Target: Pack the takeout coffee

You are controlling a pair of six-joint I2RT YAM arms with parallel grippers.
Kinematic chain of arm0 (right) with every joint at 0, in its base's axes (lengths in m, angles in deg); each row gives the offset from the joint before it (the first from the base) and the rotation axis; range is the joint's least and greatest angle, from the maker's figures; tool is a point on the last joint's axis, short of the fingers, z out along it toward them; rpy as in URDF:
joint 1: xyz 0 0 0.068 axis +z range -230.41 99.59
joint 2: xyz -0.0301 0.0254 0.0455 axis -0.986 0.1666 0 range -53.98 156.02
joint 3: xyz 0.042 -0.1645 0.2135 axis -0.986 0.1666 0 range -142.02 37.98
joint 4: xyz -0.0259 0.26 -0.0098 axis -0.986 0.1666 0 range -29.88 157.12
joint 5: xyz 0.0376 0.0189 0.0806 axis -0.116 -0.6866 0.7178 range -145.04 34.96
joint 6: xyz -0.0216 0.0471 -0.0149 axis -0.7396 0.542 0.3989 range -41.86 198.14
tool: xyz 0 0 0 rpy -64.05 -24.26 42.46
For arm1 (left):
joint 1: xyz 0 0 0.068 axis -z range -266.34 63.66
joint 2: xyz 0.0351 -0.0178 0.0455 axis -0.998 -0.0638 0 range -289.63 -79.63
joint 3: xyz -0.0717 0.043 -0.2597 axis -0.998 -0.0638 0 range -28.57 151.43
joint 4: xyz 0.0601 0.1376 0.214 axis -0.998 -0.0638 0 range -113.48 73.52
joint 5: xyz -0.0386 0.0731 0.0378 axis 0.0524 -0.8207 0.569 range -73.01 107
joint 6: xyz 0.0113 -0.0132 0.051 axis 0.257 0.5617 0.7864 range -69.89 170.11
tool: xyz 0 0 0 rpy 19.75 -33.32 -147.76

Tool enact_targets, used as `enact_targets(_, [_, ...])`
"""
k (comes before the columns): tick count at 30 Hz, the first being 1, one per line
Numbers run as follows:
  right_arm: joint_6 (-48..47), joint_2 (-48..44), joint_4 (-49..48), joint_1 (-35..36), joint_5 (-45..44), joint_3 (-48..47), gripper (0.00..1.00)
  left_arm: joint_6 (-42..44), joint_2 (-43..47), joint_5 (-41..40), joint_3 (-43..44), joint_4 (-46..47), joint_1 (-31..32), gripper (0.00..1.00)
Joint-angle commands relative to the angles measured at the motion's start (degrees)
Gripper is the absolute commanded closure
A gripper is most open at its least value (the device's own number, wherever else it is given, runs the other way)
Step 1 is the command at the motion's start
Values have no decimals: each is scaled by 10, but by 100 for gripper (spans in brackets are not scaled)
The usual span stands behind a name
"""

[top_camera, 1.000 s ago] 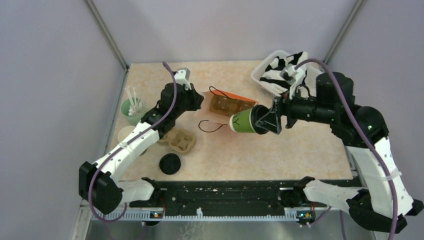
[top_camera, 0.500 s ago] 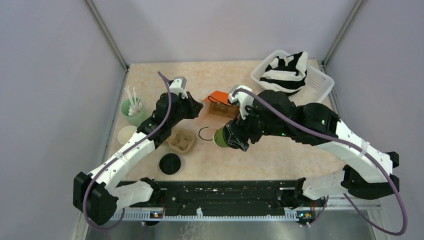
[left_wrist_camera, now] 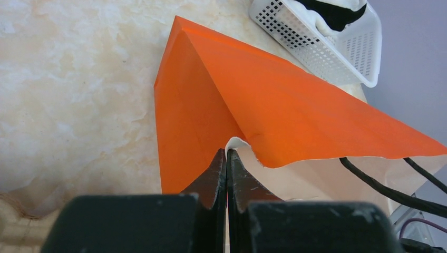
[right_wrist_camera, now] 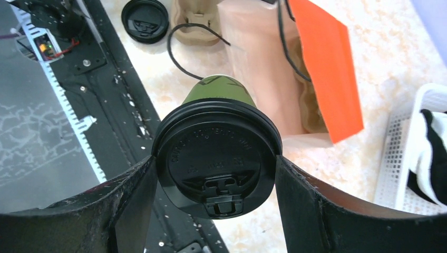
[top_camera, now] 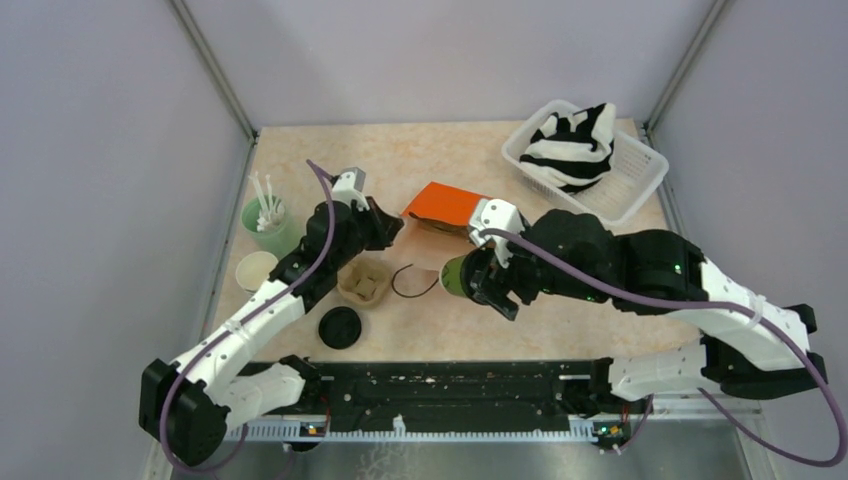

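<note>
The takeout coffee [top_camera: 456,275], a green paper cup with a black lid [right_wrist_camera: 217,158], is held in my right gripper [top_camera: 482,281]; the fingers [right_wrist_camera: 132,197] clamp it on both sides at the lid rim. It hangs tilted above the table, just in front of the orange paper bag [top_camera: 446,204]. The bag stands upright with its pale mouth and black cord handles [top_camera: 408,282] at the top. My left gripper [top_camera: 391,229] is shut on the bag's left mouth edge [left_wrist_camera: 240,143]; the orange side [left_wrist_camera: 274,105] fills the left wrist view.
A pulp cup carrier [top_camera: 362,283] and a loose black lid [top_camera: 340,327] lie left of the cup. A green cup of stirrers [top_camera: 265,220] and a lidless cup [top_camera: 256,270] stand at the far left. A white basket [top_camera: 640,175] with striped cloth sits back right.
My right arm has swung the cup from the right of the bag round to its near side and lower. My left gripper has drawn the bag edge nearer, tipping the bag's orange side up.
</note>
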Motion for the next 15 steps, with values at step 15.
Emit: enact_targets(15, [-157, 27, -67, 6, -140, 60, 68, -31, 13, 55, 2, -27, 2, 100])
